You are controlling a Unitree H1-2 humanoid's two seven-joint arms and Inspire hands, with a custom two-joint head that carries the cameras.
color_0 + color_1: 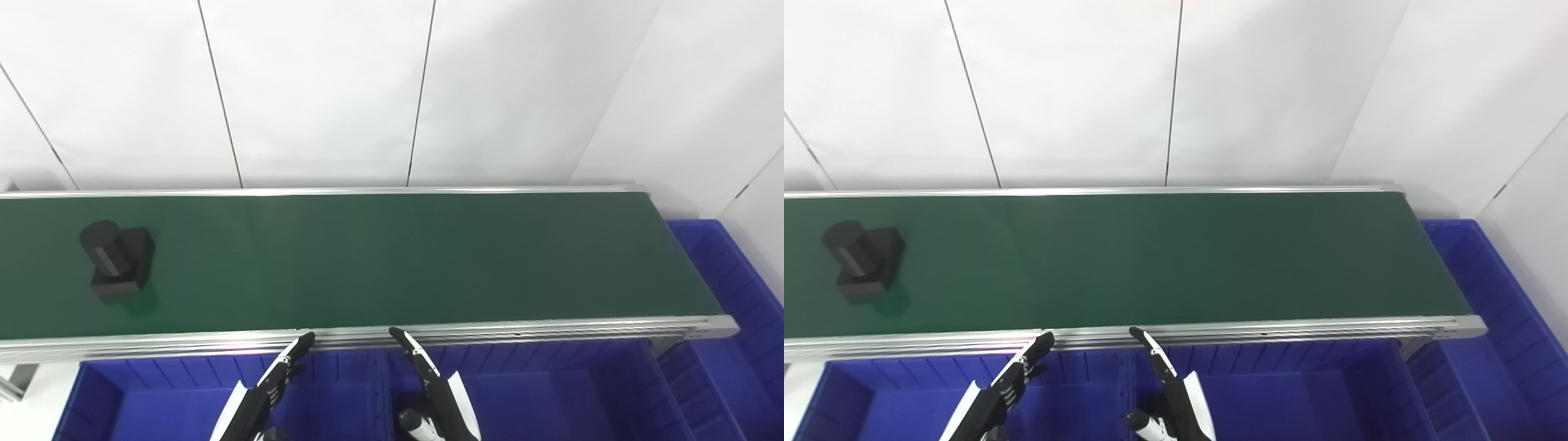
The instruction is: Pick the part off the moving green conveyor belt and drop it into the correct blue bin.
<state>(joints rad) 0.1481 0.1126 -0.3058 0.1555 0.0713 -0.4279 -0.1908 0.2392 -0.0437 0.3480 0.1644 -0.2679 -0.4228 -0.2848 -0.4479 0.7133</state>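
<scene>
The part point(116, 257) — a black block with a short cylinder standing on it — sits on the green belt point(392, 263), well off to the left of both hands and beyond them. The left hand point(269, 383) and right hand point(429, 380) hang side by side over the blue bins point(539, 398), fingers straight and spread, holding nothing — their tips just short of the belt's near rail point(551, 327). Another bin point(729, 269) lies far to the right, past the belt's end.

The green belt point(380, 263) lies bare except for the black part point(116, 257) at far left; its near rail point(490, 331) fronts both hands.
</scene>
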